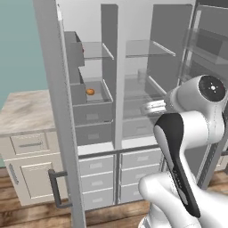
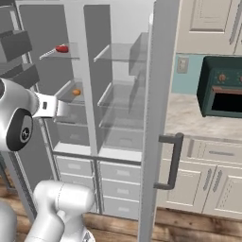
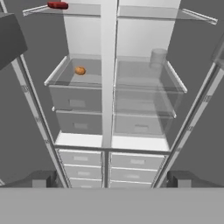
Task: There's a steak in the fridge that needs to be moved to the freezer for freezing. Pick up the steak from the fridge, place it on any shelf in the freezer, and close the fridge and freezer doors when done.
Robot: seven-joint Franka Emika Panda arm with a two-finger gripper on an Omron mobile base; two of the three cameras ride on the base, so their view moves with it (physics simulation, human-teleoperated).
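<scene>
On the upper clear glass shelf [image 3: 65, 11] of the left compartment, far back and near its left edge, lies the steak [image 3: 57, 5], a small flat slab of raw red meat; the right base view shows it too, on the same high shelf. One level down sits a small round orange item [image 3: 79, 70] in a clear bin, well apart from the meat.

Handling, as a judgement: the slab looks light, soft and likely slick, low against the glass with little height to grip. Best hold is probably across its narrow width, jaws coming in level just above the shelf, closing gently so the meat does not squirm out or get pushed back.

The two-finger gripper [image 3: 111, 177] stands wide open and empty, its dark tips spread at the bottom of the hand view, back from the shelves and aimed below the steak's level.

Surface and room: the tall grey side-by-side appliance [image 3: 109, 65] stands with both tall flat grey doors swung out, one with its vertical bar handle [image 1: 55, 189] at the left of the left base view, the other [image 2: 158, 118] at mid-right of the right base view. A central divider splits the interior; the right compartment holds clear shelves and a faint translucent cup-like item [image 3: 158, 57]. Grey drawer fronts below. Beige cabinets under a pale stone counter [image 2: 189, 118] flank it, a dark green oven-like box [image 2: 220, 87] on the right. Wood floor.
</scene>
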